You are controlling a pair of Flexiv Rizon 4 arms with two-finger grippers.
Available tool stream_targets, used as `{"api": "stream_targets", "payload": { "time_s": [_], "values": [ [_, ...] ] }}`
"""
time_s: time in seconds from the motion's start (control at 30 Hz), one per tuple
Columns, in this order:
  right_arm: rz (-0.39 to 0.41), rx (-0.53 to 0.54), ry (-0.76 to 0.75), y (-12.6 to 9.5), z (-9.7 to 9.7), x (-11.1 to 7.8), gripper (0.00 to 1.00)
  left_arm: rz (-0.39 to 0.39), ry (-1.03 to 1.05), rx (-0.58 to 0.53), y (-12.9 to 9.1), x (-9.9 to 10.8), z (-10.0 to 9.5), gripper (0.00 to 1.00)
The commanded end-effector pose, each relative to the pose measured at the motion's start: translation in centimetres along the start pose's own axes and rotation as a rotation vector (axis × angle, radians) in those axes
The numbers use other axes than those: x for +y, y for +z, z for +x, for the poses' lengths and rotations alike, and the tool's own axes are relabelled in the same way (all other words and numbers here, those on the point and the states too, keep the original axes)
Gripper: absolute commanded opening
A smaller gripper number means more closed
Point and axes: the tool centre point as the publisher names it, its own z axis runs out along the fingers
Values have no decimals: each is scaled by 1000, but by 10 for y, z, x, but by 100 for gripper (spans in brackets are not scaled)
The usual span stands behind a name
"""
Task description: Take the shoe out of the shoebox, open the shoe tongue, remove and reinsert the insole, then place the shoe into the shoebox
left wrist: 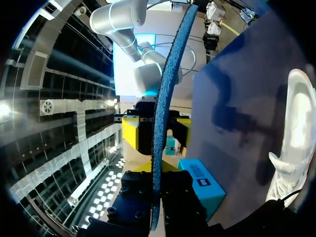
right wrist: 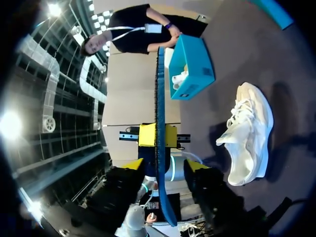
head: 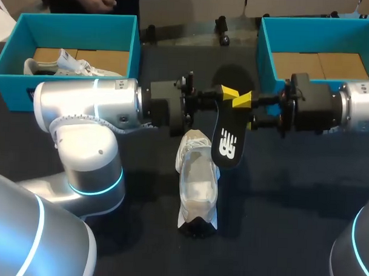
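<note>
A black insole (head: 227,142) with a blue underside hangs over the table's middle, above the white shoe (head: 198,181) lying on the dark tabletop. My left gripper (head: 225,92) is shut on the insole's upper end. In the right wrist view its yellow tips (right wrist: 158,136) press the insole's edge (right wrist: 160,98) from both sides. My right gripper (head: 243,101) faces it, open, and its fingers (right wrist: 195,165) stand clear of the insole on either side. In the left wrist view the insole (left wrist: 165,98) runs from my left gripper (left wrist: 154,190) through the open right gripper (left wrist: 155,133), with the shoe (left wrist: 296,128) off to one side.
A teal shoebox (head: 76,17) at the back left holds a second white shoe (head: 72,66). Another teal shoebox (head: 322,23) stands at the back right with only cardboard showing inside. My left arm's wrist is raised over the table to the shoe's left.
</note>
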Motion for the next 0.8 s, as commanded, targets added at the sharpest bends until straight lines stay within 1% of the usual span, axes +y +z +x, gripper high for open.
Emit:
{"api": "stream_targets", "payload": {
  "time_s": [0.03, 0.17, 0.3, 0.67, 0.8],
  "values": [
    [-42, -41, -6, -23, -1, -15, 100, 0, -8, 11, -4, -5, 1, 0],
    [-70, -77, -63, -39, -4, -16, 100, -5, -34, 15, -12, -11, 4, 0],
    [-80, -101, -102, -53, -5, -18, 100, -12, -55, 19, -20, -17, 7, 0],
    [-89, -170, -162, -85, -7, -26, 100, -32, -132, 35, -41, -34, 18, 0],
    [-86, -197, -187, -95, -8, -29, 100, -41, -155, 49, -47, -37, 22, 0]
  ]
}}
